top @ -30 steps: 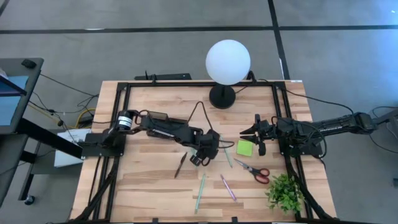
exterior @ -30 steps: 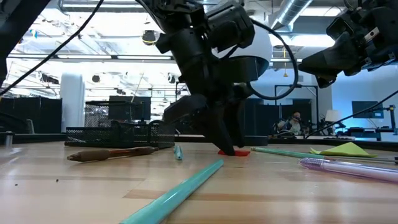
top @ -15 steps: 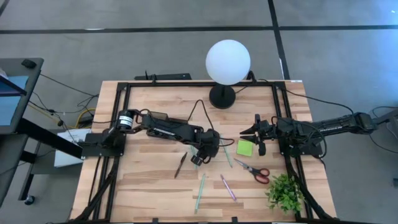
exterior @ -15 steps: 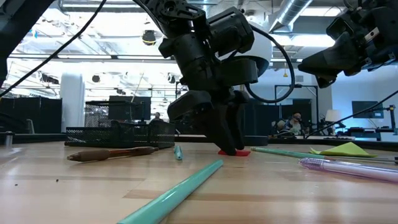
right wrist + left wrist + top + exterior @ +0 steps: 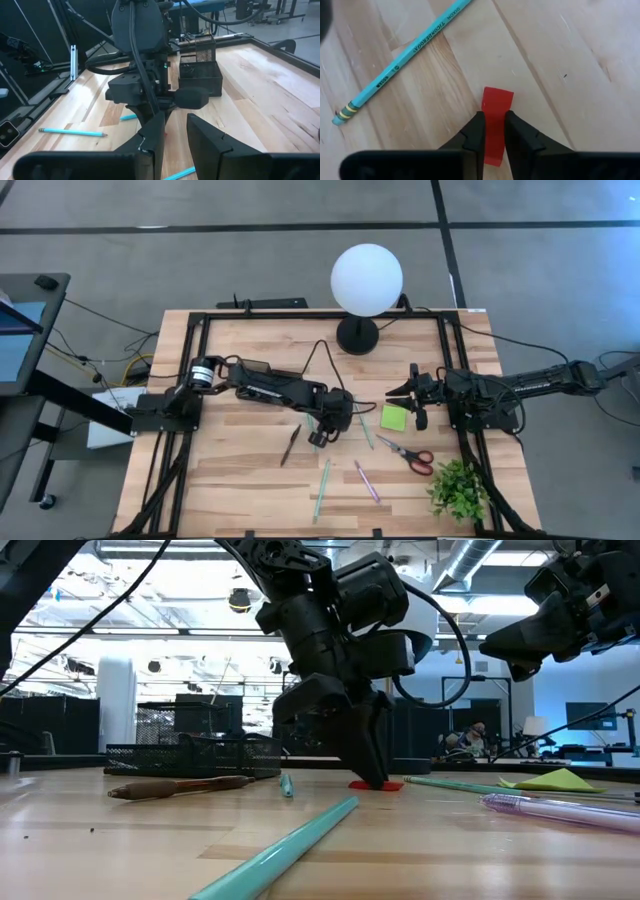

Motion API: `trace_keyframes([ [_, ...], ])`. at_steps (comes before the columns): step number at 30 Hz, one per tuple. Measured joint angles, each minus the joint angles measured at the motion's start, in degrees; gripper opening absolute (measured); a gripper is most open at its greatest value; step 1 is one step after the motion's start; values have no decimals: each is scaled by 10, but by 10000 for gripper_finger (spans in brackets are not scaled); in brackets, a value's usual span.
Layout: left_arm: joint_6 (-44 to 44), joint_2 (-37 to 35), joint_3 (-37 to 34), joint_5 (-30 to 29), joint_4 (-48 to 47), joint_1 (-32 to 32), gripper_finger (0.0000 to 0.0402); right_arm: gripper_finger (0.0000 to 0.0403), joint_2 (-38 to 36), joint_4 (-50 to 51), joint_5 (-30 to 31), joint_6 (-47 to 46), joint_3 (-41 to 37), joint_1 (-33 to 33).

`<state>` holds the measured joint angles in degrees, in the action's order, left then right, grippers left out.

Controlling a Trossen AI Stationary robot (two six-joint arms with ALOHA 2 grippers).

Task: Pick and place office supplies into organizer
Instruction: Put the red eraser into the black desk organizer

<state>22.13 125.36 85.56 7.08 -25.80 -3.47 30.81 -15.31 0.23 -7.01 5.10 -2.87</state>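
A small flat red block lies on the pale striped-grain wooden desk between dark black fingers, beside a teal pencil with black lettering and a yellow-banded end.

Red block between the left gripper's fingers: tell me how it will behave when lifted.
The red block looks small and flat-sided, so it probably won't roll if it drops. The left gripper has its fingers closed on the two long sides, a hold that should stay square. It is likely light and stiff, though a narrow grip could let it pivot.
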Motion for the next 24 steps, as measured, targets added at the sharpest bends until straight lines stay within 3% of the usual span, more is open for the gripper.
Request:
trace_keyframes([
  [14, -52, -31, -4, 0, -30, -3, 52, 77, 0, 0, 0, 0, 0, 0],
  [24, -54, -33, -3, -31, -42, -20, 53, 77, 0, 0, 0, 0, 0, 0],
])
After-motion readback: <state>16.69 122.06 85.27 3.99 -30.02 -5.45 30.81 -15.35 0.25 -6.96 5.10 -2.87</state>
